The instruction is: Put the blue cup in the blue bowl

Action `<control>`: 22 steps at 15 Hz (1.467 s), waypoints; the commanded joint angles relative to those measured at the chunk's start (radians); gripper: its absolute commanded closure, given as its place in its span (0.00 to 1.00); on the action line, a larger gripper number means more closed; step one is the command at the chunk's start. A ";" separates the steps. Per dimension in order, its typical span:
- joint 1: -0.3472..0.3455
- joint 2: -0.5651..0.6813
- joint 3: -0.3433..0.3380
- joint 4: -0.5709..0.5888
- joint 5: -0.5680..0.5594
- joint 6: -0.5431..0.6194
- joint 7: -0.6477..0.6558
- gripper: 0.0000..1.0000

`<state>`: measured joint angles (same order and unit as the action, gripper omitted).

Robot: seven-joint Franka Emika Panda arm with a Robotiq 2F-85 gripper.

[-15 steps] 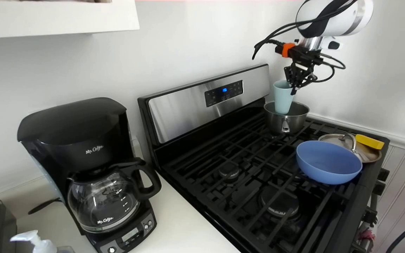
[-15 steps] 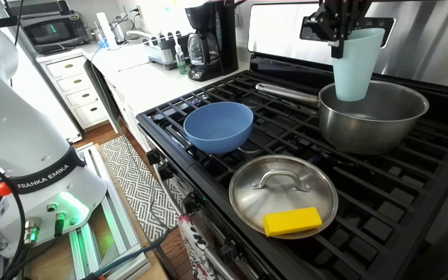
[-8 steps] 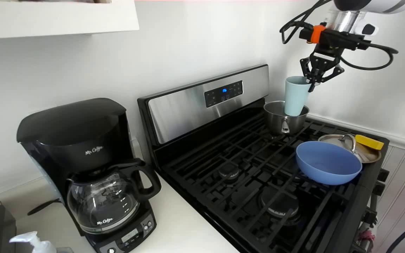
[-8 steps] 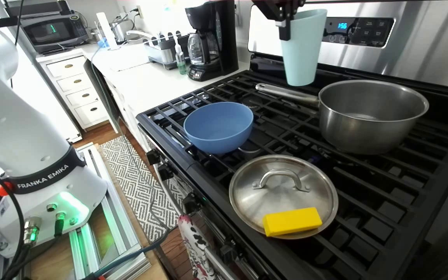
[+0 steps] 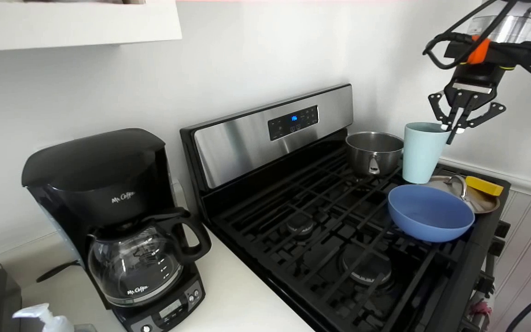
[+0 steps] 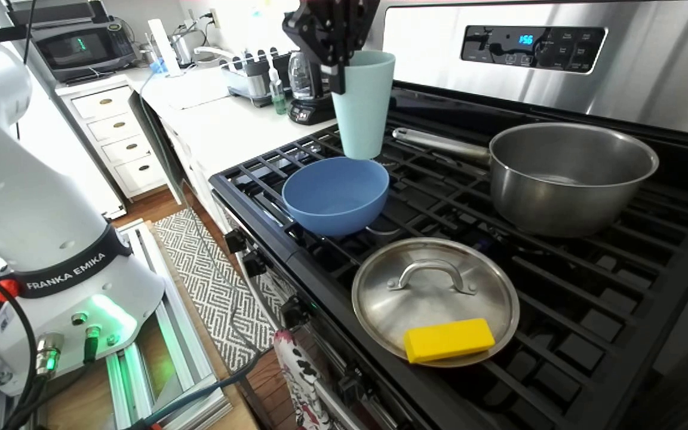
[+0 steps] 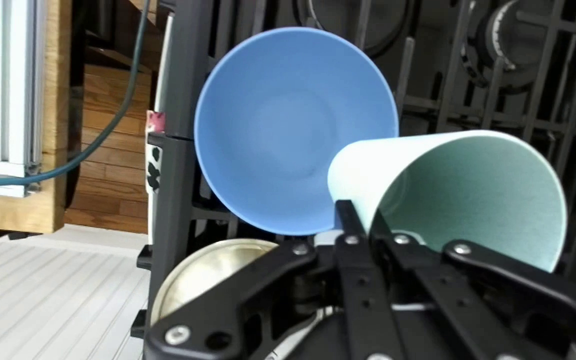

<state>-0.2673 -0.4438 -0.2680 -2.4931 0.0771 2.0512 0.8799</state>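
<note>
Wrist view: gripper (image 7: 362, 210) pinching blue cup (image 7: 473, 195) by its wall. From where I stand, gripper points down, cup held aloft, slightly tilted, near rim of blue bowl (image 7: 288, 125).

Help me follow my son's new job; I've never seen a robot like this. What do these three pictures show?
The white machine is a robot arm, ending in a black claw. Two pictures come from cameras standing apart from it; the third from a camera on its wrist. On the stove stand a blue bowl and a steel pot, and beside the bowl lies a steel lid with a yellow block on it. The claw pinches a pale blue cup near its top edge. The cup hangs in the air near the bowl, not inside it yet.
</note>
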 commanded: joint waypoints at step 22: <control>-0.087 0.040 0.111 -0.160 -0.013 0.126 -0.020 0.99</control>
<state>-0.3393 -0.4269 -0.1854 -2.6409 0.0902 2.1516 0.8445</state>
